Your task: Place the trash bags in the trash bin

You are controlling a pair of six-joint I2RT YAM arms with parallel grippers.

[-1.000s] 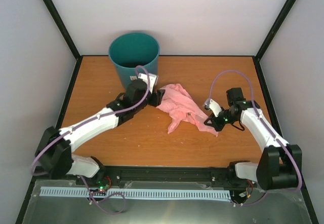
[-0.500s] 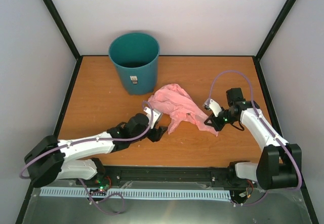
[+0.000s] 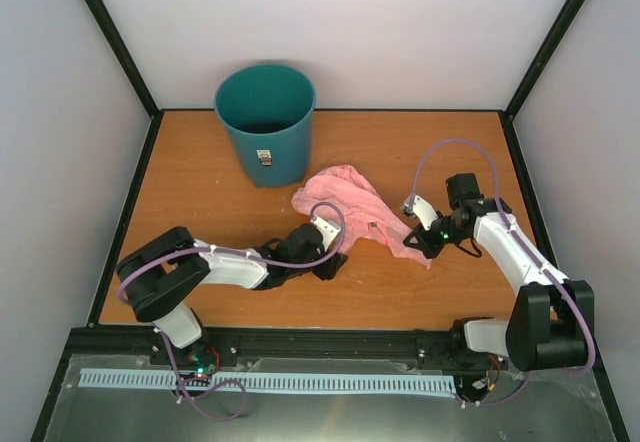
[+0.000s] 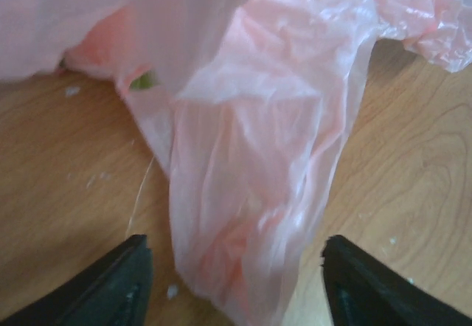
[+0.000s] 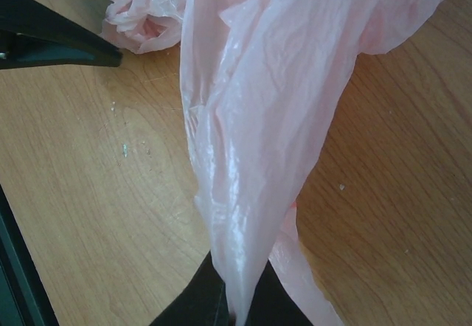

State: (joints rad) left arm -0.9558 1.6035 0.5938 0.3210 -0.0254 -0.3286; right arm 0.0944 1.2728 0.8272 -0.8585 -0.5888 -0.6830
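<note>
L arm [image 3: 230,262]: folded low, elbow at near-left, forearm running right, approx. horizontal. L gripper [image 3: 332,260] faces right and slightly away from the bases. Wrist view: both fingers [image 4: 110,289] spread wide, jaws apart, nothing clamped. A lobe of the pink bag [image 4: 251,193] lies between them w/o contact.

R arm [image 3: 510,252]: rises from near-right mount, elbow raised, forearm reaching left. R gripper [image 3: 416,240] sits low, jaws closed, pinching a fold of the pink bag btwn the tips. Grippers are apart, not touching.
</note>
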